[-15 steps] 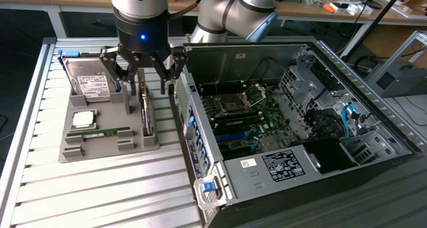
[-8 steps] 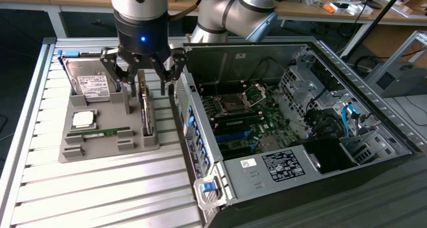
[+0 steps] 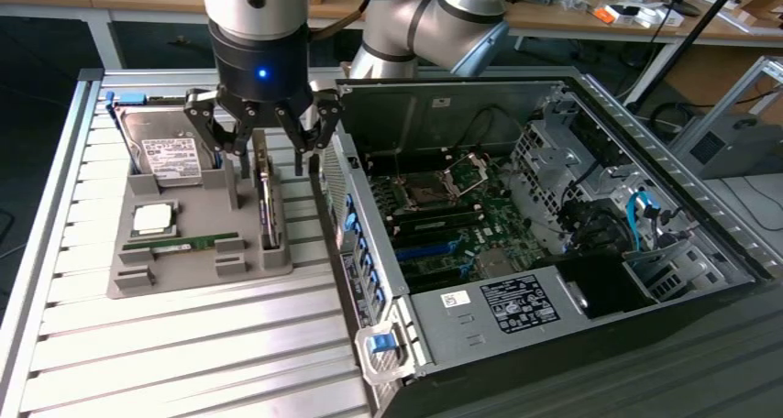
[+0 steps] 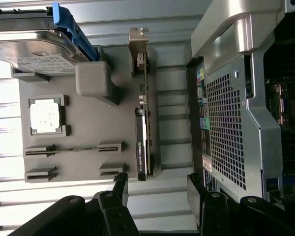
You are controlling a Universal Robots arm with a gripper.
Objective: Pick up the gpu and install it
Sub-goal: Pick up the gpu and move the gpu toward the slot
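Tool: the tool (image 3: 263, 152) has black fingers spread wide with nothing between them. It hangs just over the tray.
Gpu: the gpu (image 3: 267, 207) stands on its long edge in a tray slot, directly under the tool and in line with the gap between the fingers. No contact can be seen.
Gpu writing: in the wrist view the gpu (image 4: 142, 142) carries a small green mark with white letters, too fine to read.
Gpu shape: a thin dark card with a silver bracket at the end far from the tool.
Tray: the tray (image 3: 183, 271) is matt grey plastic with moulded blocks and slots, and sits beneath the tool on the bench.
Drive: the drive (image 3: 165, 152) is silver metal and leans in the tray beside the tool. It has a white label whose print is too small to read, and blue plastic at one edge.
Cpu: the cpu (image 3: 153, 218) is a square silver lid lying flat, further from the tool than the gpu.
Ram: the ram (image 3: 183, 243) is a narrow green stick lying in a slot.
Case: the case (image 3: 465, 97) is open grey steel on the tool's other side, with a perforated wall. The picture edge cuts off its near part.
Case label: the label (image 3: 520, 303) is white with dense black print, unreadable.
Board: the board (image 3: 453, 207) is green, partly hidden by cables and drive cages.
Bench: the bench (image 3: 183, 345) is made of ribbed aluminium slats.
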